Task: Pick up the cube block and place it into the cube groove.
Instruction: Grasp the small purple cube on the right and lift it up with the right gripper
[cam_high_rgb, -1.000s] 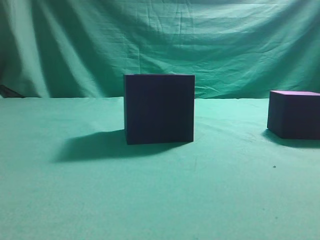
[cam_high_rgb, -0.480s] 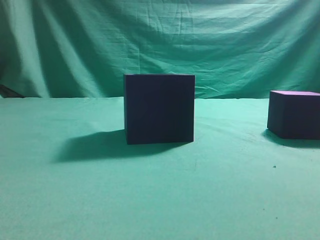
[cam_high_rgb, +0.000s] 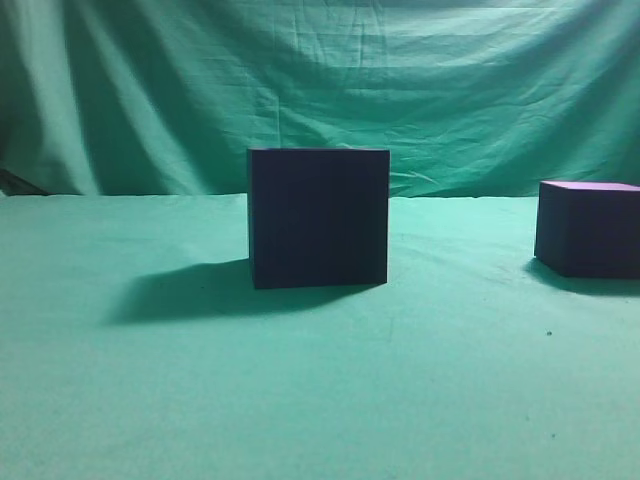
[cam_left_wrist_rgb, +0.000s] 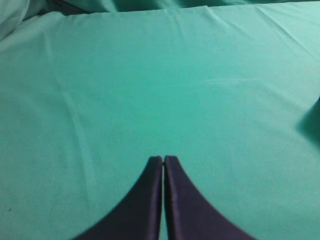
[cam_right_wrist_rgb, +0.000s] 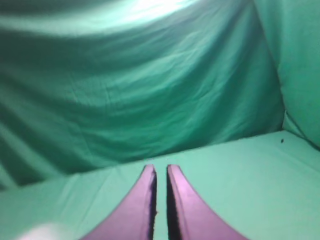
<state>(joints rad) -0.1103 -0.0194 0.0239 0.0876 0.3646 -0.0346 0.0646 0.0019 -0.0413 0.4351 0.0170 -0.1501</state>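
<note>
The cube block is sitting way over at the right edge of the exterior view, resting on the green worktop, partly cut off by the frame. You can see its lighter purple top face catching the light while the sides are staying dark. It's standing upright and nothing is touching it.

The cube groove is sitting near the middle of the same view, well apart from the block and to its left. It's clearly the bigger of the two, very dark with plain matte sides, and it's throwing a long shadow leftward across the cloth. From this low angle I can't tell what its top looks like.

Neither arm is showing up in the exterior view. In the left wrist view the left tool is hanging over bare green cloth with its two dark fingers pressed together, tips touching, gripping nothing. In the right wrist view the right tool is pointing toward the wrinkled green backdrop, its fingers looking purplish in that light, with just a thin slit between them, so basically closed and holding nothing either.
</note>
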